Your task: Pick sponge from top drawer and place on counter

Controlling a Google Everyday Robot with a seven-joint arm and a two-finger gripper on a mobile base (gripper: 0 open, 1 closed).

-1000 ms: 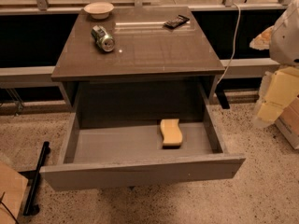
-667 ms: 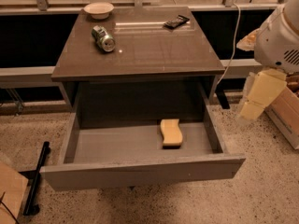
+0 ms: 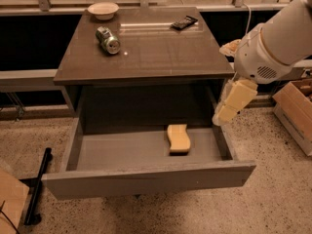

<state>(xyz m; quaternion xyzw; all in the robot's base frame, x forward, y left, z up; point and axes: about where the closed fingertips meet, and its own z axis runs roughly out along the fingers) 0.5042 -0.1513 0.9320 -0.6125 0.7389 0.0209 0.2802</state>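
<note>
The pale-yellow sponge (image 3: 178, 138) lies flat inside the open top drawer (image 3: 146, 180), right of centre on its grey floor. The drawer is pulled fully out under the glossy brown counter (image 3: 151, 52). My gripper (image 3: 225, 109) hangs from the white arm at the right and points down. It is just above the drawer's right side wall, to the right of the sponge and above it, not touching it. Nothing shows in the gripper.
On the counter lie a tipped metal can (image 3: 108, 40), a pale bowl (image 3: 103, 9) at the back left and a flat black object (image 3: 184, 22) at the back right. A cardboard box (image 3: 296, 112) stands on the floor at right. A black bar (image 3: 37, 186) lies at lower left.
The arm has swung in from the right edge toward the cabinet. The gripper has moved left to the drawer's right side. The sponge has not moved.
</note>
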